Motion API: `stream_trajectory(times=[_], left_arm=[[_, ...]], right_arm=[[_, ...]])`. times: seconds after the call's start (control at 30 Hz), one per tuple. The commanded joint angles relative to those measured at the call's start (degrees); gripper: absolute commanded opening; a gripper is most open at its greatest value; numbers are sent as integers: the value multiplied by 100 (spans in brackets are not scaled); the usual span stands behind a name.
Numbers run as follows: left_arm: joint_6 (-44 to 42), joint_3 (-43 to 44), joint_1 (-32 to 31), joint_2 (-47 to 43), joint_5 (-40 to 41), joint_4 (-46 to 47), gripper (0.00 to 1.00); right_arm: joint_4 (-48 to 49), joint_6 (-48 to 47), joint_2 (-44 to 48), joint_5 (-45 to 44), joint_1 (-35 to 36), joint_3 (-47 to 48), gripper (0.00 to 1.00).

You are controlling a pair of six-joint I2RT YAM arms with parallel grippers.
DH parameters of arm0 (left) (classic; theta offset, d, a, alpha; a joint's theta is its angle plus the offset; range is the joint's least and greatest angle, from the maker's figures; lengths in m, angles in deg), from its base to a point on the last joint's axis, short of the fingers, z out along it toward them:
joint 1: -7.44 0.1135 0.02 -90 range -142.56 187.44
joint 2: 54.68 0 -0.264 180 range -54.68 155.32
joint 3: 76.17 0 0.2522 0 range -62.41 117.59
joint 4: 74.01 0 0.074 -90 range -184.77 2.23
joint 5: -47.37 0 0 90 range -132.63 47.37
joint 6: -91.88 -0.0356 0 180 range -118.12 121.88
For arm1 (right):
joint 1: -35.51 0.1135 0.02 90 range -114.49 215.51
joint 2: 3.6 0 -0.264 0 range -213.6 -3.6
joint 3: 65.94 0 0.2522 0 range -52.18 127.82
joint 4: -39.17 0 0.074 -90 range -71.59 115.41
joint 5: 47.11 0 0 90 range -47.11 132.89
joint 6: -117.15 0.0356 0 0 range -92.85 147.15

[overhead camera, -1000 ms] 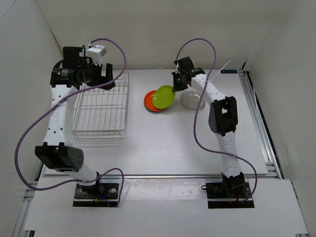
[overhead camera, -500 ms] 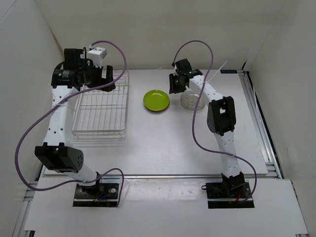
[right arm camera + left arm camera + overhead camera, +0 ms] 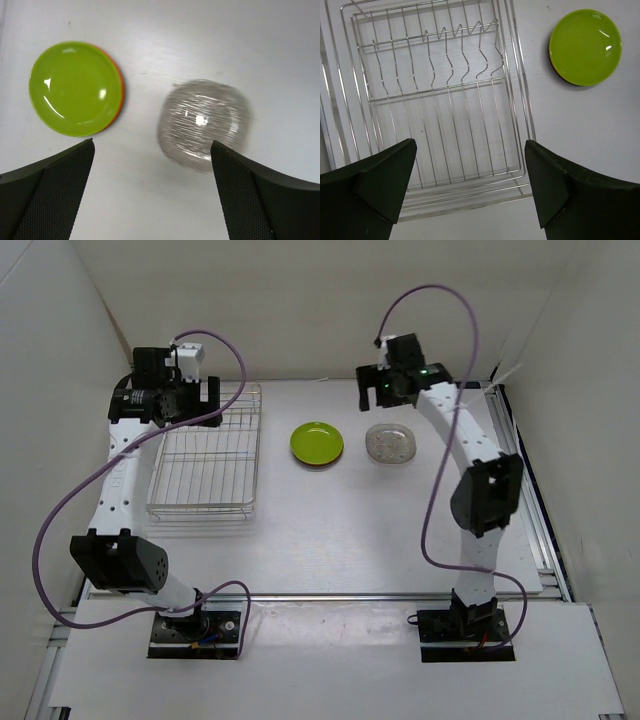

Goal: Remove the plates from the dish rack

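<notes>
The silver wire dish rack (image 3: pixel 205 455) (image 3: pixel 440 100) lies at the left of the table with no plates showing in it. A lime green plate (image 3: pixel 317 443) (image 3: pixel 585 46) (image 3: pixel 75 88) rests flat on an orange plate (image 3: pixel 120 95), of which only a thin rim shows. To its right a clear plate (image 3: pixel 390 443) (image 3: pixel 204 125) lies on the table. My right gripper (image 3: pixel 378 393) (image 3: pixel 152 190) hangs open above and behind these plates, holding nothing. My left gripper (image 3: pixel 212 403) (image 3: pixel 470 185) is open over the rack's far end, with nothing between its fingers.
White walls close in the table at the back and on both sides. A metal rail (image 3: pixel 525 490) runs along the right edge. Purple cables (image 3: pixel 70 510) loop off both arms.
My right gripper opened and let the lime green plate drop flat onto the orange one, then rose and drew back to the right. The left arm barely shifted.
</notes>
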Motion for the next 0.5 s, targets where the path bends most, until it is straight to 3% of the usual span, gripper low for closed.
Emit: stream_trajectory(times=[0.0, 0.13, 0.47], left_arm=[[145, -36, 40, -204, 374, 222, 100], [145, -36, 93, -37, 296, 222, 100], [145, 244, 480, 341, 418, 231, 100]], right_arm=[[-176, -319, 1033, -577, -545, -312, 100], [-177, -469, 1737, -710, -1098, -1041, 100], [-625, -794, 2844, -780, -2698, -1674, 100]])
